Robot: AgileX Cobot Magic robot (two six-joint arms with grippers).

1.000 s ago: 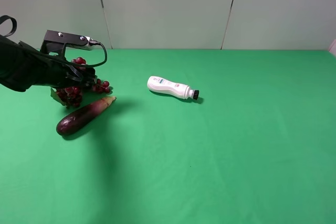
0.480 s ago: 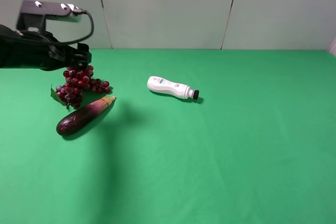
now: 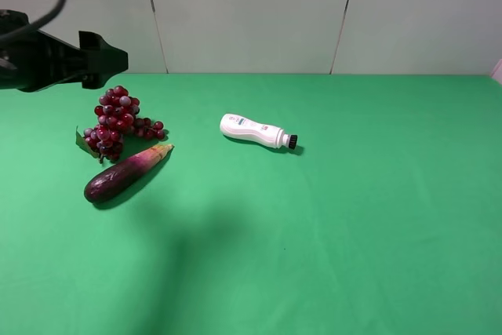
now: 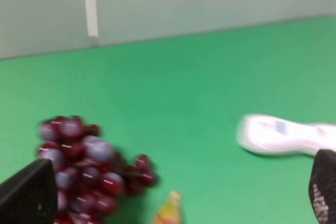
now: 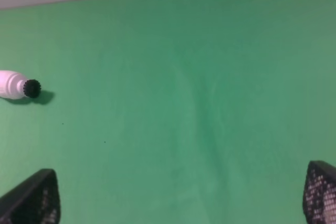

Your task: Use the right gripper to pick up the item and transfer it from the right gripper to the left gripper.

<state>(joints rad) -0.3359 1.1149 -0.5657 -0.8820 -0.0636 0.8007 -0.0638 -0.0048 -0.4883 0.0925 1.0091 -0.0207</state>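
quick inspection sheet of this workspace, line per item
surface: green cloth on the table, slight crease showing in the right wrist view
job's things: grapes lying on the cloth at the far left, touched by no gripper
clutter: eggplant just in front of the grapes; white bottle lying on its side, black cap pointing right
grippers: left gripper open, empty, raised on the near side of the grapes; right gripper open, empty, over bare cloth, out of the overhead view
cables: black cable looping above the left arm
surroundings: pale grey wall panels behind the table
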